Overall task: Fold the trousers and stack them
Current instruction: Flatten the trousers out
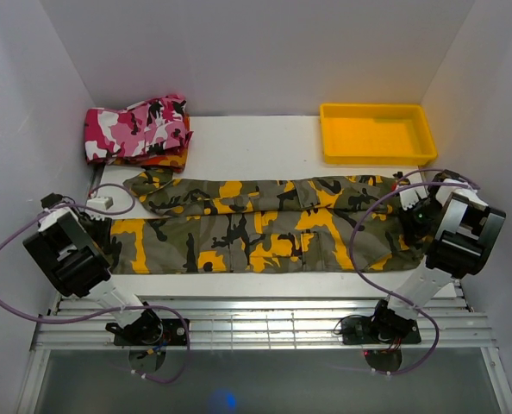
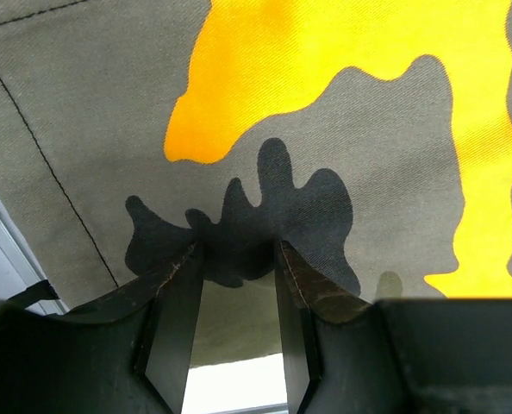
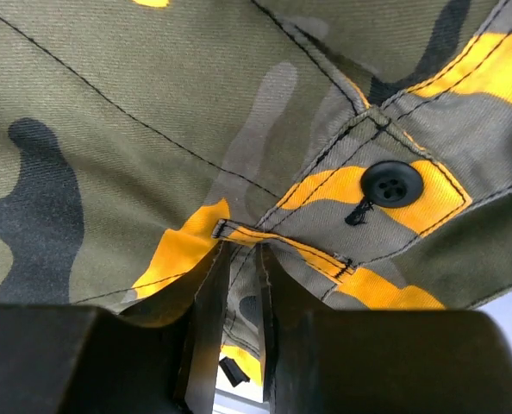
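Trousers [image 1: 256, 224] lie flat on the surface [image 1: 256, 142], on the near side of the yellow tray [image 1: 375, 131]. They start just below the tray and run well off to its left. The long axis is left-right across the arms, and the two legs lie side by side.

The waist end is the end under the tray: the right wrist view shows a black button [image 3: 391, 184] and a belt loop [image 3: 282, 246]. The hem end is the one far from the tray.

Each arm sits at one end of the long axis, so neither has to reach. The right end effector [image 3: 241, 252] is at the waist end, just near-side of the tray's right corner. Its gap is narrow but the waistband cloth by the belt loop lies under the fingers, so it does not yet have hold of the trousers.

The left end effector [image 2: 236, 252] is at the hem end, well away from the tray. Its fingers stand roughly half apart with a clear gap. The cloth edge drapes over the tips and the bare surface shows through below. This looks unclamped: touching the cloth, not gripping it.

Judgement: the coming fold is end over end along the long axis, and both sides need a firm pinch first.
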Robot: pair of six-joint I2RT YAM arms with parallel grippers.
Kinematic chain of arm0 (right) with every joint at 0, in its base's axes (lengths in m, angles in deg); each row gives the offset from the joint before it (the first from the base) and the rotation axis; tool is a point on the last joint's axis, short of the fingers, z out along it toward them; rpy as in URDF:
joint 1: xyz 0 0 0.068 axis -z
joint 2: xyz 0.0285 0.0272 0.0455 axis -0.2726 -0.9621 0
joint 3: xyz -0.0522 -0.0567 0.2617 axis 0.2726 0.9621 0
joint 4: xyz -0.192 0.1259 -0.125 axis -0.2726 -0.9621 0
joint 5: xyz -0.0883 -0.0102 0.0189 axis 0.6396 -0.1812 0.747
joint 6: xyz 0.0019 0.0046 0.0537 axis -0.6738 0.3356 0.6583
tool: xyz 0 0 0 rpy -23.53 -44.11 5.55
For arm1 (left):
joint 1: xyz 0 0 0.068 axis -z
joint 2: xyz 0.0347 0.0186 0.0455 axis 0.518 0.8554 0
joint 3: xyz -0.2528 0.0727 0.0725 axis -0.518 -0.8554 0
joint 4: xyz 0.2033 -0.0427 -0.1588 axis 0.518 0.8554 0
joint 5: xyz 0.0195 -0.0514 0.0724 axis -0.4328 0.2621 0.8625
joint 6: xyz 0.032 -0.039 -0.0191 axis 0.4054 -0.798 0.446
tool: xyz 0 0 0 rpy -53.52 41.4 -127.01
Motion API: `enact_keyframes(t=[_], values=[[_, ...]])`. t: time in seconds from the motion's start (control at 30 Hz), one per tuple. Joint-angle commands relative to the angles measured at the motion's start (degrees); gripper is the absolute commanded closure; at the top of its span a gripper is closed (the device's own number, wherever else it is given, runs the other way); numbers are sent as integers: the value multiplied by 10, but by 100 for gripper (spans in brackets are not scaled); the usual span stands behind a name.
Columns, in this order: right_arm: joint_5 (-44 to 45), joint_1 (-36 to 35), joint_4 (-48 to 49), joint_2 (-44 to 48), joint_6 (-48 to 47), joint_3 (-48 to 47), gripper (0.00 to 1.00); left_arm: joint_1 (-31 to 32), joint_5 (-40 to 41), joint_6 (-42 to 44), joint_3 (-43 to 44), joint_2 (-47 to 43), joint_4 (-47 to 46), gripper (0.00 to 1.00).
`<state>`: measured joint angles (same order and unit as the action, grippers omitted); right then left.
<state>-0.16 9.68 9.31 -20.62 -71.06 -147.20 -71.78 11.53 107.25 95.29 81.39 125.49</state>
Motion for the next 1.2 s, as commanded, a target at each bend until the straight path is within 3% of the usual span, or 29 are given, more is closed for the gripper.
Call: enact_keyframes(t=[0.0, 0.2, 0.33, 0.43, 0.6, 0.73, 0.8, 0.9, 1.0, 1.17], values=[[40, -1, 48, -4, -12, 73, 76, -6, 22, 7, -43, 17, -20, 51], [123, 12, 96, 50, -78, 166, 76, -77, 62, 68, -106, -4, -37, 51], [140, 45, 95, 71, -121, 178, 76, -156, 69, 118, -105, -2, -32, 51], [148, 68, 93, 88, -146, 192, 76, -181, 63, 137, -87, 12, -17, 51], [123, 77, 67, 96, -154, 166, 74, -195, -5, 165, -60, -2, 52, 50], [29, 80, -26, 123, -158, 83, 61, -193, -124, 197, 12, -77, 156, 46], [-39, 80, -68, 134, -149, 35, 49, -183, -206, 194, 55, -95, 175, 44], [-122, 74, -94, 132, -112, -65, 44, -144, -284, 154, 117, -107, 162, 40], [-151, 44, -95, 104, -48, -139, 43, -50, -266, 91, 128, -102, 92, 39], [-124, -26, -42, 60, 31, -167, 37, 101, -195, 41, 116, -66, -56, 37]])
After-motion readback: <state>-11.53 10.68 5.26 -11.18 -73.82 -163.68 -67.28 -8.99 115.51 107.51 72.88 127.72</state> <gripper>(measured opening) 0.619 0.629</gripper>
